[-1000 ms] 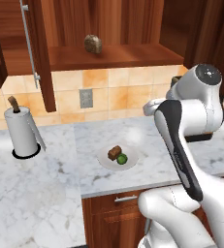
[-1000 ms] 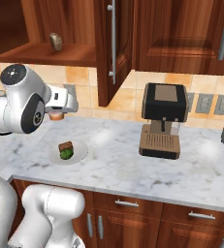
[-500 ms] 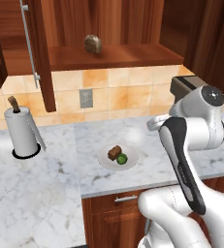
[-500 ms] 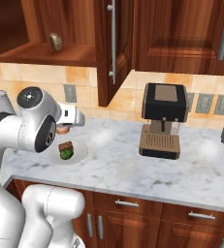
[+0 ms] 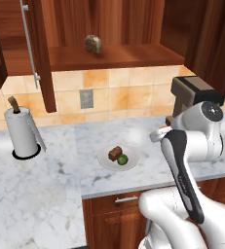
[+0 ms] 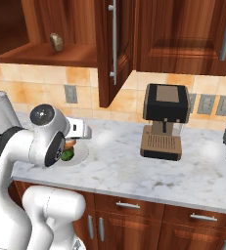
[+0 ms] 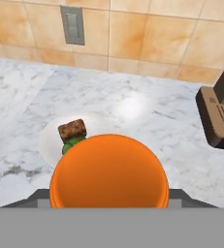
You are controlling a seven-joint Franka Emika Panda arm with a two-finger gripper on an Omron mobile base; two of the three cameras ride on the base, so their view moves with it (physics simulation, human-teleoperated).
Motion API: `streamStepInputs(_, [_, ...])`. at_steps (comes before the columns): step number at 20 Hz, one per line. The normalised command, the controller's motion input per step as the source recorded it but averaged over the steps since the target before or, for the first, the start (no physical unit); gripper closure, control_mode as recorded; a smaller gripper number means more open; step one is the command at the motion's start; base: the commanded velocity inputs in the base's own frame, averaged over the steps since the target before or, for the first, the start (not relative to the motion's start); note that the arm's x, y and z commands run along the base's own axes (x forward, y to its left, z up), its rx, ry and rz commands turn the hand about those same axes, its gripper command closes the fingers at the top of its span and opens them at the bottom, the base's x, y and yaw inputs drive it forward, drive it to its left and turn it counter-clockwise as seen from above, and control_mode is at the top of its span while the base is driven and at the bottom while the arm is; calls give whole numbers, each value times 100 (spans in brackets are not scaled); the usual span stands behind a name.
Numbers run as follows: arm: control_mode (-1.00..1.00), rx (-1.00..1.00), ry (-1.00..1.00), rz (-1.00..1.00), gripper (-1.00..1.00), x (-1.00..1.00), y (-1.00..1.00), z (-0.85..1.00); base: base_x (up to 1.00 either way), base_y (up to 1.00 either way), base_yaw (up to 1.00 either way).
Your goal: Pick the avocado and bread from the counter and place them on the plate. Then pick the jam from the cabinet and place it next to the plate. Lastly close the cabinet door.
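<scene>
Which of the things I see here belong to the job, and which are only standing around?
Belong to the job:
- avocado and bread, both on the plate
- jam, held in the pincer above the counter
- cabinet, its cabinet door open

Only standing around:
- coffee machine
- paper towel roll
- speckled lump on the shelf
- wall socket

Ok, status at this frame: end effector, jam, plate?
End effector shut on jam, above counter. Bread and avocado on plate. Cabinet door open. Coffee machine nearby.
</scene>
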Motion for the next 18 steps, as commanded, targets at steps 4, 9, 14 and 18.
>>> streamStepInputs(4, [-100,0,3,0,100,18,-19,-36,0,0,0])
streamStepInputs(9, [-100,0,4,0,100,20,-19,-31,0,0,0])
streamStepInputs(14, [-100,0,5,0,100,20,-9,-32,0,0,0])
streamStepInputs(18, [-100,0,5,0,100,19,-2,-34,0,0,0])
